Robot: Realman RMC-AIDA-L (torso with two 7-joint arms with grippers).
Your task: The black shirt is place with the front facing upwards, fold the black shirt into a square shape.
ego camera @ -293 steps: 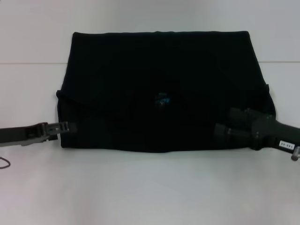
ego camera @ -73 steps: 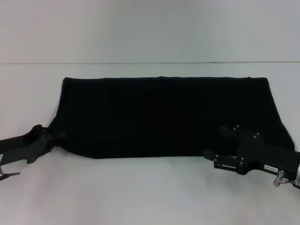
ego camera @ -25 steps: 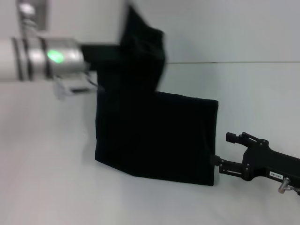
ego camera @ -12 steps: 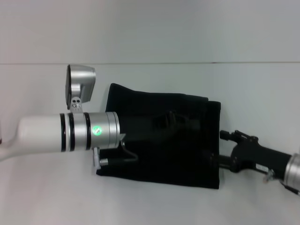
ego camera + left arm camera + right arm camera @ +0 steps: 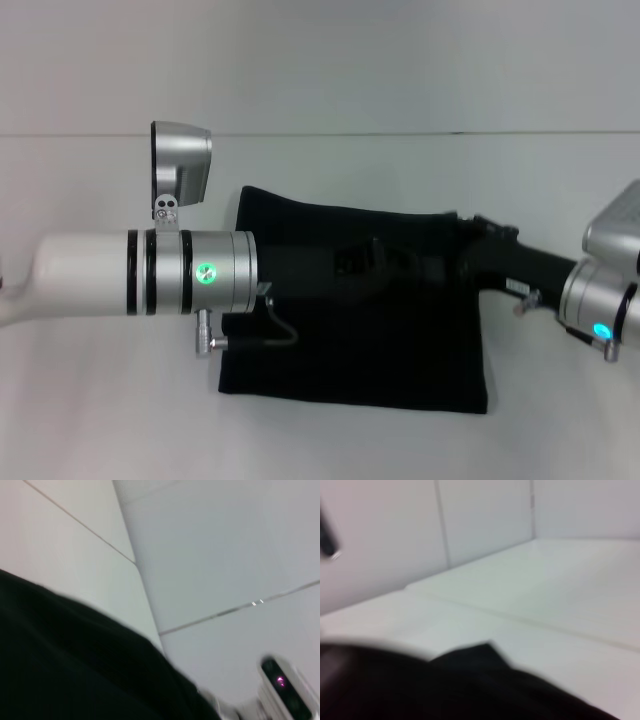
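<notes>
Shirt first: in the head view the black shirt (image 5: 400, 330) lies on the white worktop (image 5: 320, 440), folded into a shape close to a square. It sits near the middle of the worktop, a bit to the right. The left arm (image 5: 130, 275) is big and white and silver with a green light, and it reaches across from the left side over the shirt. The left tool (image 5: 385, 262) is black and is raised over the shirt near its far edge, so dark on dark that I cannot tell if it is open or closed, or if it holds any cloth. The right arm (image 5: 600, 300) comes in from the right side with a blue light on it. The right tool (image 5: 475, 250) is right at the far right corner of the shirt, touching or just above it, and I cannot tell how far open it is. In the left wrist view the black shirt (image 5: 75, 670) fills the near part of the picture, with the white worktop (image 5: 215, 555) past it and a bit of the other arm (image 5: 282, 685) with a pink light. In the right wrist view the black shirt (image 5: 460, 690) is close and blurry, with one corner sticking up against the white worktop (image 5: 545, 595).
</notes>
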